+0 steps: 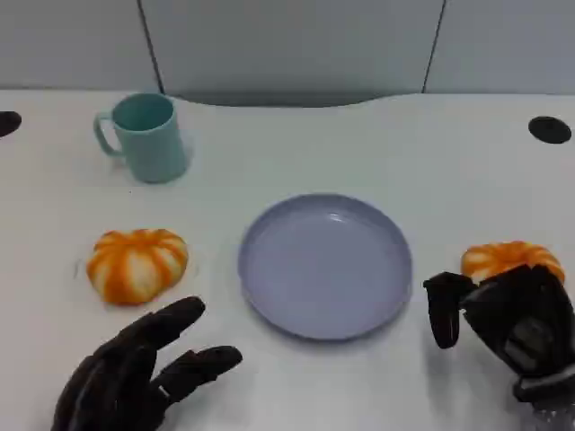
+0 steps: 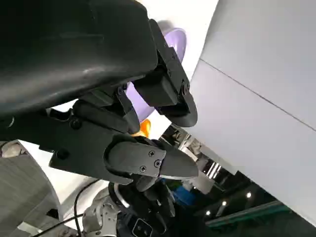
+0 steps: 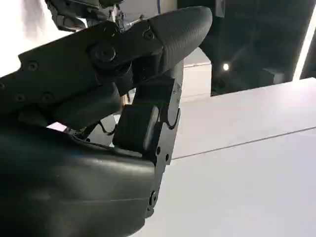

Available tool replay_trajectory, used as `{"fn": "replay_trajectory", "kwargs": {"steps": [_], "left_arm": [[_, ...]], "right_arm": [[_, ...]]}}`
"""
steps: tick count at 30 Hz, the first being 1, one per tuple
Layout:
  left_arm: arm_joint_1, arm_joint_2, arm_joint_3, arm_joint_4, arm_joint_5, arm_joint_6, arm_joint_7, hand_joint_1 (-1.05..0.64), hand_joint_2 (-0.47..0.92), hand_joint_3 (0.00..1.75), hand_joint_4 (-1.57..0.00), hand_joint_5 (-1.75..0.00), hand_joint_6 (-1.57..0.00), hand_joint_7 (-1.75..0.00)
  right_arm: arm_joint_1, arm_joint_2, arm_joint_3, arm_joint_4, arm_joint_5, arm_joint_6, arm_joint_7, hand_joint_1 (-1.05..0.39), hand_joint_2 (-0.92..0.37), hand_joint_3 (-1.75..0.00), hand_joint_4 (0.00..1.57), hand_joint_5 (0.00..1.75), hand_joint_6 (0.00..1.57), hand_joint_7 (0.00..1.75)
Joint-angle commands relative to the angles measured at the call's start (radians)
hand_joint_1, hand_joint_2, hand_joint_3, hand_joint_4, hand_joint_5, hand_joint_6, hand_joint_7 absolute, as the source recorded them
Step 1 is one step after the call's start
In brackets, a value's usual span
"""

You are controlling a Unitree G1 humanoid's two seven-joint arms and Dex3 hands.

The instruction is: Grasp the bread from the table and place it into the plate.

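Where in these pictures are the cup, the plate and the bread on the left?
cup [image 1: 148,139], head view, on its side wall.
plate [image 1: 269,296], head view, on its near-left rim.
left bread [image 1: 137,264], head view, on its striped top.

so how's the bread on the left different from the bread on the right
The left bread lies fully in view on the table, apart from the left hand, which is open just in front of it. The right bread is partly hidden behind the right hand, which reaches over it; that hand does not grip it. The left bread sits about as far from the plate as the right bread. Both are orange with pale stripes, pumpkin-shaped.
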Motion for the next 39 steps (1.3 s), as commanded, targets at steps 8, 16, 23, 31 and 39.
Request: {"fn": "replay_trajectory", "kwargs": {"steps": [8, 16, 23, 31, 39], "left_arm": [[0.002, 0.017, -0.003, -0.012, 0.008, -0.019, -0.002, -0.71, 0.92, 0.11, -0.68, -0.61, -0.85, -0.05], [0.015, -0.038, -0.025, -0.091, 0.245, -0.653, 0.115, -0.65, 0.87, 0.0, -0.75, -0.78, -0.93, -0.06], [-0.049, 0.023, -0.018, -0.159, 0.394, -0.968, 0.229, -0.67, 0.9, 0.01, -0.62, -0.55, -0.79, 0.0], [-0.237, 0.256, -0.03, 0.035, 0.768, -0.944, 0.437, -0.89, 0.92, 0.04, -0.26, -0.14, -0.35, 0.0], [-0.423, 0.383, -0.205, 0.37, 1.115, -0.815, 0.756, -1.04, 0.92, 0.11, -0.04, 0.0, -0.15, 0.0]], "right_arm": [[-0.005, -0.021, -0.001, -0.009, 0.006, 0.004, 0.011, -0.51, -0.91, 0.0, 0.92, 1.64, 1.37, 0.0], [-0.028, -0.013, 0.004, 0.004, -0.009, -0.02, -0.001, -0.48, -0.9, 0.0, 0.91, 1.67, 1.37, 0.02], [-0.036, -0.025, 0.023, 0.005, -0.02, 0.031, -0.013, -0.47, -0.9, 0.0, 0.87, 1.69, 1.38, 0.02], [-0.038, -0.018, 0.023, 0.007, -0.017, -0.026, -0.02, -0.5, -0.9, 0.0, 0.88, 1.73, 1.43, 0.04], [-0.03, -0.007, 0.005, 0.008, 0.002, -0.019, -0.001, -0.48, -0.89, 0.0, 0.9, 1.69, 1.39, 0.01]]}}
